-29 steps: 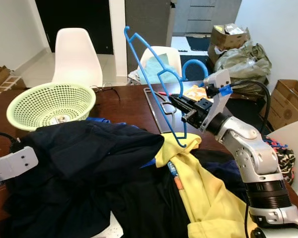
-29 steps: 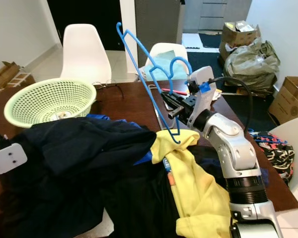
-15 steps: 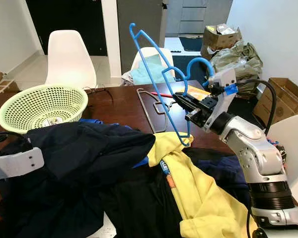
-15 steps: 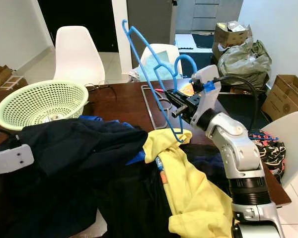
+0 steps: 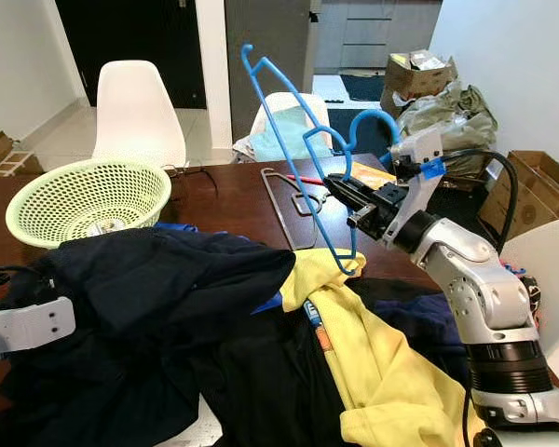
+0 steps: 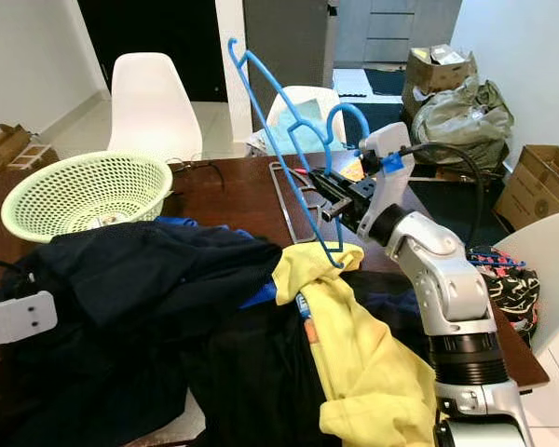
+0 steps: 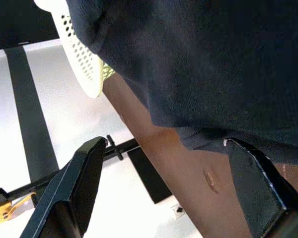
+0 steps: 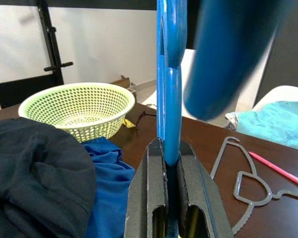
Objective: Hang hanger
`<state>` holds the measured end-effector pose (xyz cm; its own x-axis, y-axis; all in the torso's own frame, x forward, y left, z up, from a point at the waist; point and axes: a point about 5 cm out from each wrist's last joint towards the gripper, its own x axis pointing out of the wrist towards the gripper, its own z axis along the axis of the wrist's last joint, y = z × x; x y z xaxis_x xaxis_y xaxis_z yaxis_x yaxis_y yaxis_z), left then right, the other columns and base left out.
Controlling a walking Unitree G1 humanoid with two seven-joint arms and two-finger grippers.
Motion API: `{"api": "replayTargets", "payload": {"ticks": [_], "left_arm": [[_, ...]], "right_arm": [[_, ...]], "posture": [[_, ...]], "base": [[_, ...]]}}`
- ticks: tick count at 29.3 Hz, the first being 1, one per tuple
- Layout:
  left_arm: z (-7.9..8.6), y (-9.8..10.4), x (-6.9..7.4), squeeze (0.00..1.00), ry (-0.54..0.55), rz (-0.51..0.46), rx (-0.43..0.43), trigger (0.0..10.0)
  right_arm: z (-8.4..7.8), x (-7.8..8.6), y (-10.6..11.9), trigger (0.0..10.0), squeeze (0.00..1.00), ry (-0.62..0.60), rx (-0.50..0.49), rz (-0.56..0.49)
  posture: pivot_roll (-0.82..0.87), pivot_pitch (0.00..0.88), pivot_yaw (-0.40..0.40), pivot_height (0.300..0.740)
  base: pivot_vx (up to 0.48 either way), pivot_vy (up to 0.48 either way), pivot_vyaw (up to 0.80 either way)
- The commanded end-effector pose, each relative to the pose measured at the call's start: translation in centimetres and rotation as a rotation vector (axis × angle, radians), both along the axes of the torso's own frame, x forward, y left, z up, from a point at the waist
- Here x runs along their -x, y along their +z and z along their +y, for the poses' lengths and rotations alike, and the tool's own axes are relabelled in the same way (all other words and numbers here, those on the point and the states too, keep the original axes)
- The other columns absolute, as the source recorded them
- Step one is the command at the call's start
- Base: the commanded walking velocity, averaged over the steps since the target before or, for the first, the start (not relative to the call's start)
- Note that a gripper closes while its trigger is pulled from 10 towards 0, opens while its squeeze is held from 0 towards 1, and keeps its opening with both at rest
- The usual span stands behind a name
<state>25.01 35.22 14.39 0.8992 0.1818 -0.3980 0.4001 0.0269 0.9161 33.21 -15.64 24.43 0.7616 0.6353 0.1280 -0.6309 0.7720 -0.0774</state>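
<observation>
My right gripper (image 5: 343, 190) is shut on a blue plastic hanger (image 5: 289, 149), held upright over the wooden table (image 5: 233, 200). The hanger's low corner hangs above a yellow garment (image 5: 373, 354) in the pile of clothes. In the right wrist view the blue hanger (image 8: 169, 94) is clamped between the two black fingers (image 8: 151, 188). My left gripper (image 7: 159, 193) is open at the table's left edge, beside the dark navy clothing (image 5: 158, 298); its silver arm (image 5: 23, 326) lies low on the left.
A pale green perforated basket (image 5: 86, 197) stands at the back left of the table. A grey hanger (image 5: 289, 200) and a red pen lie on the wood. White chairs (image 5: 135, 112) stand behind; another chair (image 5: 545, 256) and cardboard boxes (image 5: 531, 186) are on the right.
The camera has shifted slightly. The right gripper still holds the blue hanger in about the same place. The left arm has sunk a little lower at the left edge.
</observation>
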Motion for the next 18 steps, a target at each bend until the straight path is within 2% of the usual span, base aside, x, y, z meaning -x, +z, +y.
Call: {"api": "replayTargets", "payload": {"ticks": [1,9,11,16,17,18], "left_arm": [[0.3,0.1,0.1,0.0,-0.006,0.031,-0.03,10.0],[1.3,0.5,0.2,0.0,0.003,0.034,-0.07,10.0],[1.8,0.9,-0.3,0.0,0.01,-0.021,-0.088,10.0],[1.7,1.2,-0.8,0.0,-0.005,-0.064,-0.076,10.0],[1.6,1.3,-1.0,0.0,-0.012,-0.075,-0.075,9.1],[1.5,1.3,-1.1,0.0,-0.017,-0.082,-0.075,9.1]], "right_arm": [[0.0,0.1,-0.2,10.0,0.0,0.0,0.005,0.002],[0.0,0.3,-0.4,10.0,0.0,-0.01,-0.001,0.007],[0.0,0.4,-0.4,10.0,0.0,-0.013,-0.003,0.005],[-0.1,0.5,-0.3,10.0,0.0,-0.016,-0.002,0.002],[-0.1,0.5,-0.3,10.0,0.0,-0.017,-0.002,0.002],[-0.1,0.5,-0.3,10.0,0.0,-0.018,-0.002,0.001]], "posture": [[-0.02,0.0,0.007,0.74],[-0.01,0.0,0.015,0.74],[-0.02,0.0,0.018,0.74],[-0.02,0.0,0.019,0.74],[-0.02,0.0,0.021,0.74],[-0.02,0.0,0.021,0.74]], "base": [[0.0,0.0,0.0],[0.0,0.0,0.0],[0.0,0.0,0.0],[0.0,0.0,0.0],[0.0,0.0,0.0],[0.0,0.0,0.0]]}}
